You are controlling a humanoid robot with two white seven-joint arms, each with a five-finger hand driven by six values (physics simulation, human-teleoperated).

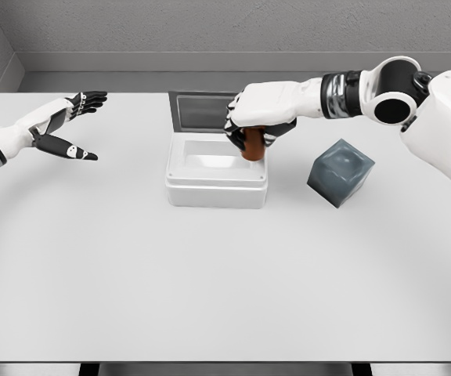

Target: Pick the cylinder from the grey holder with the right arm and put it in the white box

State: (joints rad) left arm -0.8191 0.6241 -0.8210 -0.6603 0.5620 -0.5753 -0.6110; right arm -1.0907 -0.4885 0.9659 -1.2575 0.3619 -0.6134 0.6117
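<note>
Gripping cylinder [252, 146], right robot hand [255, 125] over white box [216, 192] rt edge.

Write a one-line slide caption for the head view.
Right hand holds the brown cylinder over the open white box; grey holder sits tilted beside it, left hand open.

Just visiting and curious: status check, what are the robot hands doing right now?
Right robot hand shut on brown cylinder, over white box right edge. Left robot hand open, idle at far left. Grey holder tilted, empty. Nothing in the way.
</note>
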